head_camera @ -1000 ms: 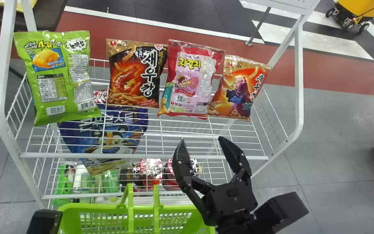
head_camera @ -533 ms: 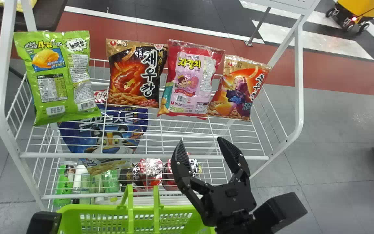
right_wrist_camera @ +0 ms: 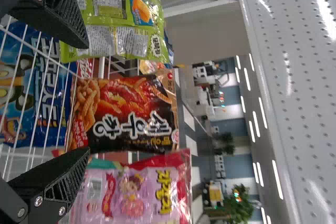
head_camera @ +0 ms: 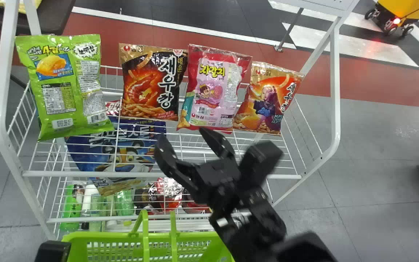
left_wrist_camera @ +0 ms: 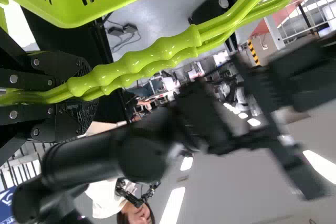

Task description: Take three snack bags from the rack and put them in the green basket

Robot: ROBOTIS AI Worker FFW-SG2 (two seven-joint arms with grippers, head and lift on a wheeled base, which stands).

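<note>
In the head view my right gripper (head_camera: 183,137) stands open over the rack's wire shelf front, below the black-orange snack bag (head_camera: 153,83) and pink bag (head_camera: 213,91). The right wrist view has that open gripper (right_wrist_camera: 84,98) with its fingers spread toward the black-orange bag (right_wrist_camera: 131,114), nothing between them touching. A green bag (head_camera: 64,83) stands at left, a brown-orange bag (head_camera: 267,98) at right. My left gripper (head_camera: 52,250) is at the bottom left beside the green basket (head_camera: 115,238); in the left wrist view the left gripper (left_wrist_camera: 79,95) is shut on the basket handles (left_wrist_camera: 136,61).
The white wire rack (head_camera: 158,174) has side posts and a front rail around the bags. A blue cereal bag (head_camera: 122,145) leans behind the wires, with bottles (head_camera: 72,207) and red packs (head_camera: 167,193) on the lower shelf. A white perforated panel (right_wrist_camera: 294,77) borders the right wrist view.
My right gripper has moved up and left in the head view, closer to the bags, and its wrist has turned. The basket has shifted very slightly; the bags have kept their places.
</note>
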